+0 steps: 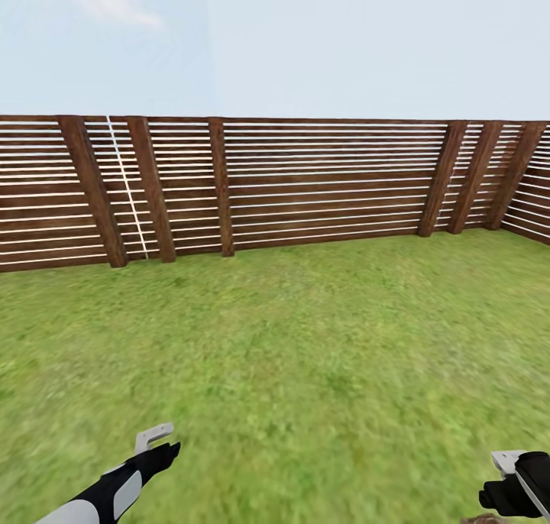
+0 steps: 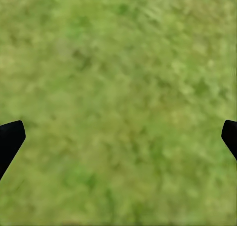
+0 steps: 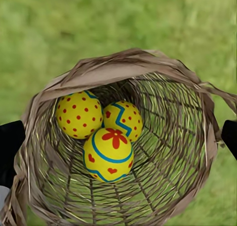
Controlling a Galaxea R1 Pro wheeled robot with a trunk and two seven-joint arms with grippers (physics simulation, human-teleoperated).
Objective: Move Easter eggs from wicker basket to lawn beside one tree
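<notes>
Hanging directly over the wicker basket (image 3: 118, 137), the right gripper (image 3: 118, 137) shows in its wrist view as two black fingertips (image 3: 10, 147) at the left and right edges of the frame, spread wide apart with the basket's whole mouth between them and nothing held. All three Easter eggs sit inside, bunched together and touching in the left half of the basket's floor: a red-dotted egg (image 3: 79, 114) at the upper left of the cluster, a zigzag-banded egg (image 3: 123, 119) just right of it, and a flower-marked egg (image 3: 108, 154) (yellow like the others, with a blue ring) below them at the frame's centre. The lawn (image 3: 59, 33) lies around the basket on every side.

In the head view, the right gripper (image 1: 512, 482) sits at the lower right corner, and a brown scrap of the basket's rim (image 1: 481, 519) peeks in at the bottom edge just below it. The left gripper (image 1: 156, 447) is at the lower left, well apart from the basket, above bare lawn (image 1: 305, 356). Its wrist view shows two dark fingertips (image 2: 10, 142) at opposite edges of the frame, spread wide with only grass (image 2: 118, 102) between them. A slatted wooden fence (image 1: 305, 184) runs across the middle of the head view.
</notes>
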